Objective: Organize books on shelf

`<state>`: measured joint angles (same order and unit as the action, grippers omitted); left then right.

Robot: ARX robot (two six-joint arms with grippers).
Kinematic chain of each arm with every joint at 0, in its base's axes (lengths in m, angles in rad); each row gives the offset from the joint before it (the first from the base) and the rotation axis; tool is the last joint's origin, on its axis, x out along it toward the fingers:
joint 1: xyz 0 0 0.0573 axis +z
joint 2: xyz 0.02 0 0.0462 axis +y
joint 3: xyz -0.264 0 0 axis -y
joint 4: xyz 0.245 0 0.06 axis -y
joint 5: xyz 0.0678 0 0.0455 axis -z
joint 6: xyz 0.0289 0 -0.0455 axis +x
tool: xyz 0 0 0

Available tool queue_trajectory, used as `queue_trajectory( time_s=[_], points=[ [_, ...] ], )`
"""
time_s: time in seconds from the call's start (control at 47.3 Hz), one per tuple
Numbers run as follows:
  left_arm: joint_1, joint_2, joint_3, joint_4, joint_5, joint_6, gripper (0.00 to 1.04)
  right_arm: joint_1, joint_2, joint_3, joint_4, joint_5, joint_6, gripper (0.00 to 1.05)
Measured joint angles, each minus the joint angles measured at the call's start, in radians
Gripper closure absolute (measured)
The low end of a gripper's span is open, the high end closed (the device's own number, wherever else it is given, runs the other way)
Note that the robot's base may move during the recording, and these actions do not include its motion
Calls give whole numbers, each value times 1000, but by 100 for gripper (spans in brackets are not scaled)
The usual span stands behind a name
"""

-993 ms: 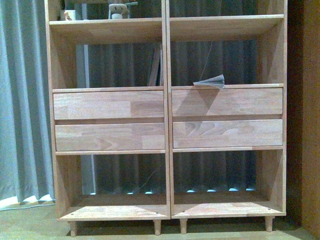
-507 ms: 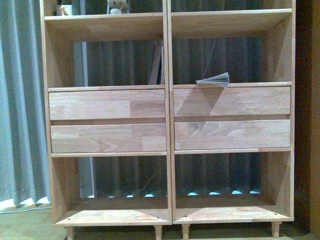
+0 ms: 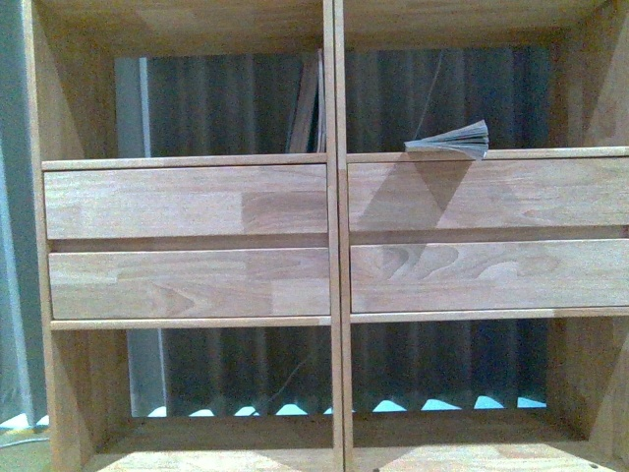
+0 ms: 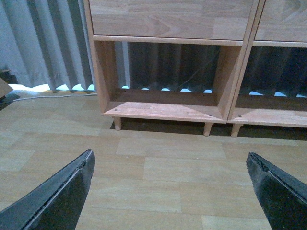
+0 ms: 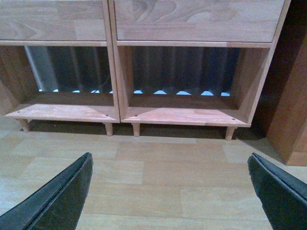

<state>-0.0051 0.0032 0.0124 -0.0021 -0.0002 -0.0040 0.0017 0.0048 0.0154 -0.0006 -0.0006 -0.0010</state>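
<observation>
Left end effector point(image 4: 169, 154): spread wide, empty, over the floor point(image 4: 158, 182).
Right end effector point(image 5: 169, 156): spread wide, empty.
Shelf point(image 3: 187, 202): fanned book point(image 3: 450, 143) lying flat, right compartment; thin books point(image 3: 310, 103) leaning against the divider, left compartment.

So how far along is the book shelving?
Done: a few books stand leaning in the shelf's left compartment. In hand: nothing; left gripper and right gripper are open, empty, low over the floor. Left: one book lies flat, pages fanned, in the right compartment.
</observation>
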Motion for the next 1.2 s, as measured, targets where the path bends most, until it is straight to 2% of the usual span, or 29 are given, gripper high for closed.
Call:
queue_trajectory(
  time_s=[1.204],
  points=[
    [0,0,0,0,0,0,7,0,-1,0,0,0,0,7]
  ],
)
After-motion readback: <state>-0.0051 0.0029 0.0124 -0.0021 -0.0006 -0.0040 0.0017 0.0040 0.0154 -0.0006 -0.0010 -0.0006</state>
